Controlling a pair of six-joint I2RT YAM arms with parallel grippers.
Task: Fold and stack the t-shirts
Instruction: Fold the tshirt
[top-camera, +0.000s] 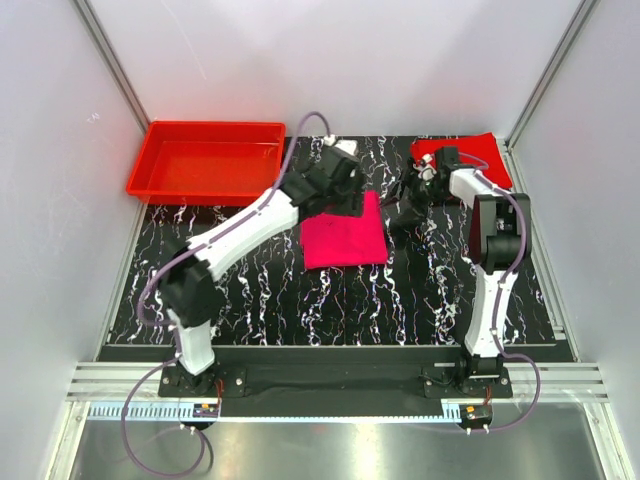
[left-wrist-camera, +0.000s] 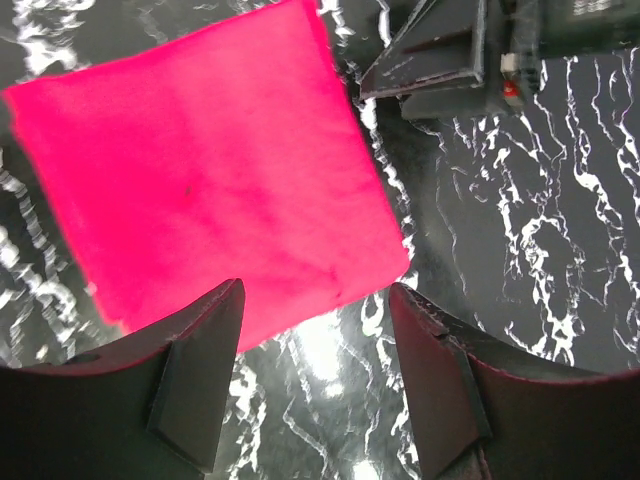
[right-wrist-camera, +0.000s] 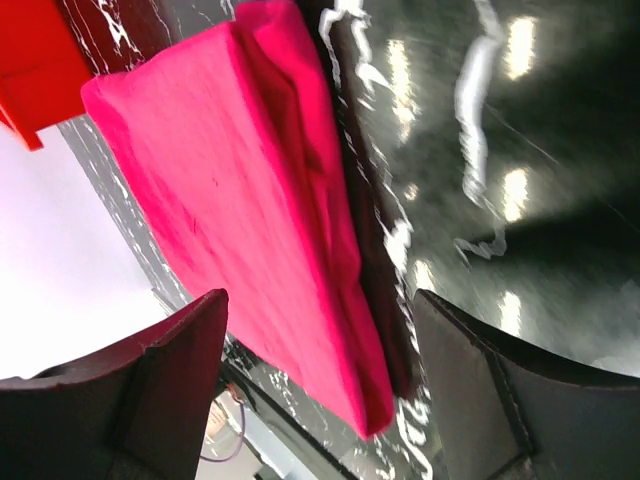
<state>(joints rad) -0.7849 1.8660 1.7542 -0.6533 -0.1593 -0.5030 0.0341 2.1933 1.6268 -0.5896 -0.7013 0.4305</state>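
The magenta-pink t-shirt (top-camera: 345, 238) lies folded into a square on the black marbled table. It also shows in the left wrist view (left-wrist-camera: 210, 170) and the right wrist view (right-wrist-camera: 250, 200). The red t-shirt (top-camera: 488, 155) lies at the back right corner, partly hidden by the right arm. My left gripper (top-camera: 343, 198) hovers over the pink shirt's far edge, open and empty (left-wrist-camera: 315, 300). My right gripper (top-camera: 402, 210) is just right of the pink shirt, low over the table, open and empty (right-wrist-camera: 320, 300).
A rigid red plastic tray (top-camera: 160, 170) stands at the back left; its corner shows in the right wrist view (right-wrist-camera: 30, 60). White walls close in the table on the left, right and back. The right gripper shows in the left wrist view (left-wrist-camera: 450, 50).
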